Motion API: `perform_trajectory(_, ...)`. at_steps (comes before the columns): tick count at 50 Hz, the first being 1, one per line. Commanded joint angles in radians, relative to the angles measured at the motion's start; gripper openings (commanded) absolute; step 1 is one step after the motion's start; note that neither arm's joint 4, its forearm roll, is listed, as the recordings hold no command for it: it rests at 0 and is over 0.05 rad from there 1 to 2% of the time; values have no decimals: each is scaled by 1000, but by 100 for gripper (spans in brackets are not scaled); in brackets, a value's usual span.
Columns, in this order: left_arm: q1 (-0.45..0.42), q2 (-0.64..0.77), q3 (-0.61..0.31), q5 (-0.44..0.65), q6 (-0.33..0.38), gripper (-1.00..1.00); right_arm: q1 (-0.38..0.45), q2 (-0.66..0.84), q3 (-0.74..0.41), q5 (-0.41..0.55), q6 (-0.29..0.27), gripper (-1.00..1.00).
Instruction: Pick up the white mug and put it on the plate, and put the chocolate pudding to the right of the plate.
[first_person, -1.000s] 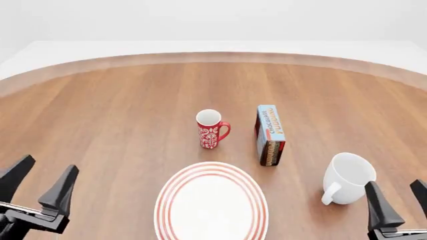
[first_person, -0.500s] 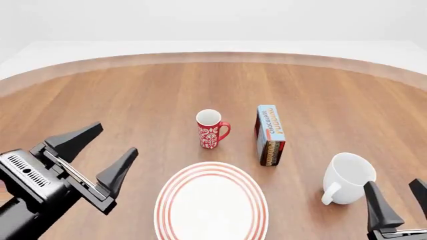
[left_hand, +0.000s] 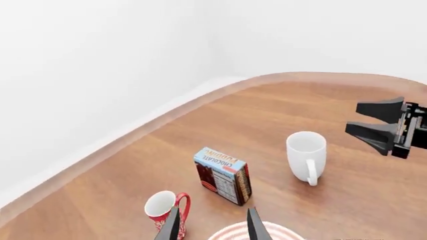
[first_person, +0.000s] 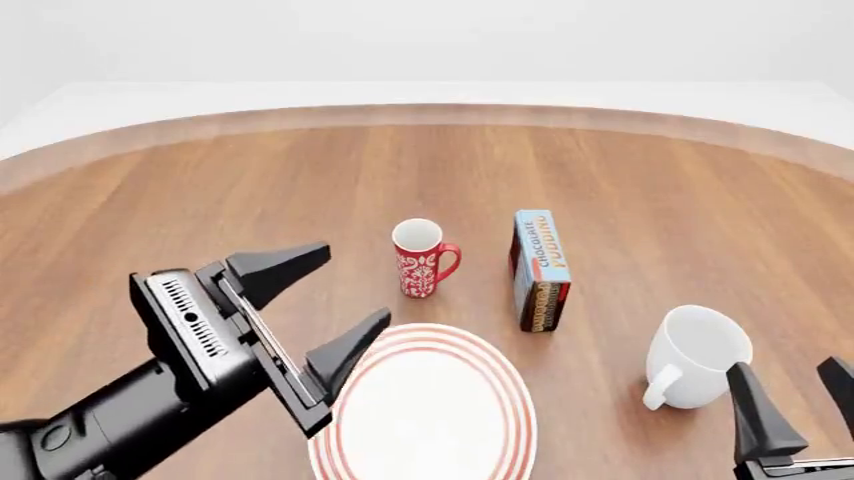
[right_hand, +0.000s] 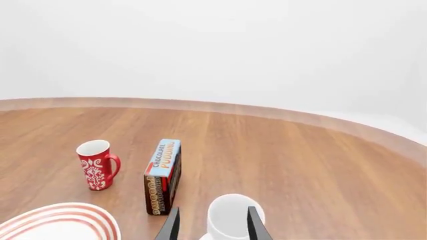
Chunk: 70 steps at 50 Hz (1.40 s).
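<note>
Brown wooden table holds a round white plate with red rings. Black left gripper hangs spread wide above it. Black right gripper is spread beside the plain white mug.

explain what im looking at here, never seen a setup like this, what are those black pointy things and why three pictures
These are simulator renders of two robot arms at a wooden table. The black prongs are gripper fingers. The front view looks over the table: the left gripper hangs open near the plate, and the right gripper is open beside the white mug. The other two pictures come from cameras behind each gripper. Also standing there: a red mug and the chocolate pudding carton. Nothing is held.
</note>
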Motion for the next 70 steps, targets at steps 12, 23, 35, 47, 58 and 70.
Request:
perform_trajectory(12, -182, 252, -117, -59, -34, 100, 8, 0, -1, -3, -4, 100)
perform_trajectory(23, -223, 336, -192, -37, -70, 100, 12, 0, -2, -3, -3, 100)
perform_trajectory(35, -295, 461, -272, -21, -79, 100, 13, 0, -2, -4, -1, 100)
perform_trajectory(47, -336, 540, -335, 3, -80, 100, 13, 0, -5, -3, 4, 100)
perform_trajectory(58, -351, 603, -394, 29, -79, 100, 18, 0, -8, -2, 7, 100)
perform_trajectory(70, -334, 657, -448, 48, -81, 100, 24, 0, -11, 0, 12, 100)
